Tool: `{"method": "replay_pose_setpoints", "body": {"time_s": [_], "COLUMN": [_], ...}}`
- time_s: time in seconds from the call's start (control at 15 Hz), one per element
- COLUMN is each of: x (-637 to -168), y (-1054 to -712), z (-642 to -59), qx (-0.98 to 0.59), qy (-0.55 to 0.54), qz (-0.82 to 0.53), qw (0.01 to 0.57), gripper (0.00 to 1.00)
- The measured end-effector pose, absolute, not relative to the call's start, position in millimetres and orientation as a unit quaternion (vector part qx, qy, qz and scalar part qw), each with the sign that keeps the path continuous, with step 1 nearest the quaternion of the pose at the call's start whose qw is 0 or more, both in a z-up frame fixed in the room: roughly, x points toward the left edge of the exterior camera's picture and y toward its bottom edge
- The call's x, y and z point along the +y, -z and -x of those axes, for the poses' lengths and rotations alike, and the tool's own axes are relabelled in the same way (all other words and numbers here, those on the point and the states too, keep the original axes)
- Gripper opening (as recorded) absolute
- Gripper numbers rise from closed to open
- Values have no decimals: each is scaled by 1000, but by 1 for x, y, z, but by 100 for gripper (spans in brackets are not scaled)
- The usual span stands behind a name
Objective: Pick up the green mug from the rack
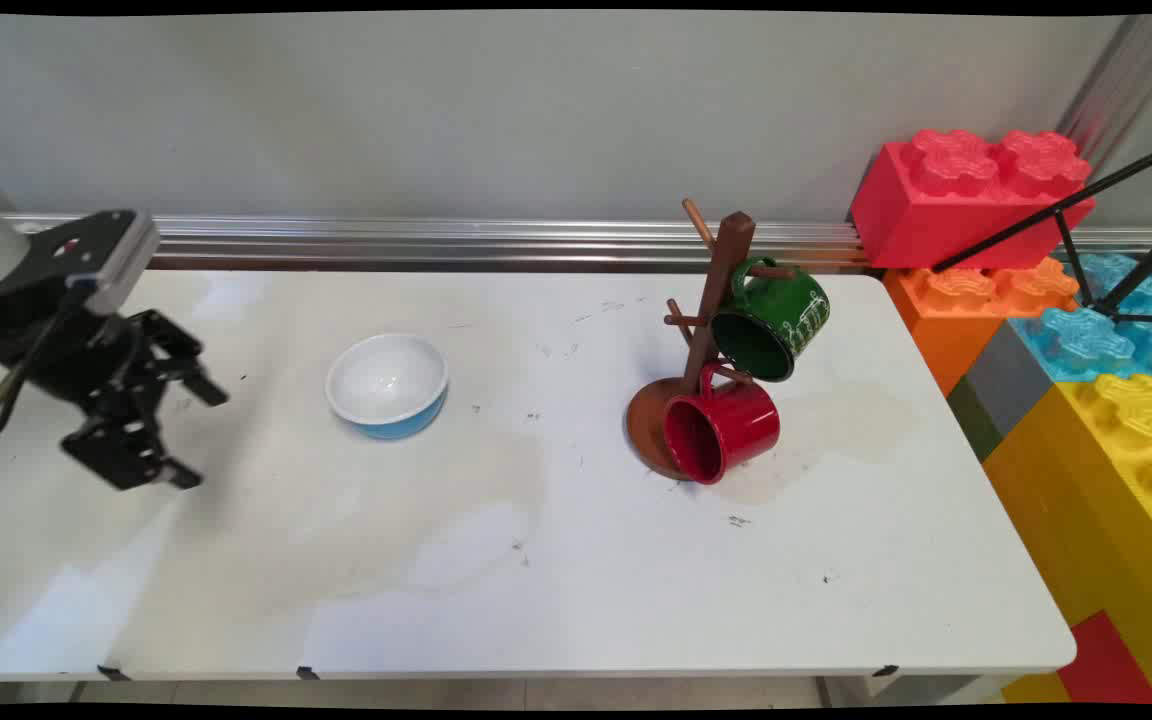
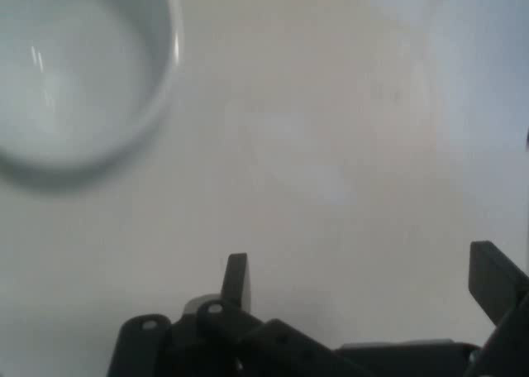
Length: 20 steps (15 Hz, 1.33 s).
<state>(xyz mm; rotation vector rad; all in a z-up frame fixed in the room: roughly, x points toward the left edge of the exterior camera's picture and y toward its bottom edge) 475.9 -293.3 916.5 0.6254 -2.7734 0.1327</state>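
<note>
The black gripper [image 1: 198,432] hangs above the left part of the white table [image 1: 556,560], its 2 fingers spread wide apart with nothing between them; in the hand view the gripper [image 2: 364,282] shows only 2 finger stubs rising from the bottom edge, the right one partly cut off by the picture's side, over bare tabletop. The nearest thing is a bowl [image 1: 388,386], white inside and blue outside, standing upright to the right of the gripper and apart from it. In the hand view the bowl [image 2: 74,71] is blurred and cut off by the top and left edges, so only part of its white rim and hollow can be made out. Well to the right stands a brown wooden mug tree [image 1: 711,300] on a round base. A green mug [image 1: 774,320] with white markings too small to read hangs from an upper peg, mouth tilted toward the near left. A red mug [image 1: 721,430] hangs by its handle from a lower peg, hiding most of the base. Beyond the table's right end rise large toy blocks [image 1: 1036,300] in red, orange, blue and yellow, partly cut off by the picture's edge.
</note>
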Motion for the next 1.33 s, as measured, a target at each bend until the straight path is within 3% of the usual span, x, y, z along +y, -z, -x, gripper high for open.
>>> {"method": "replay_pose_setpoints", "body": {"time_s": [0.47, 0.73, 1.33], "x": [-314, -320, -325], "y": [-944, -955, -960], "z": [-438, -423, -398], "qx": [-927, -909, -900], "qy": [-96, -114, -111], "qz": [-217, -216, -215], "qw": [289, 337, 362], "gripper": [100, 100, 100]}}
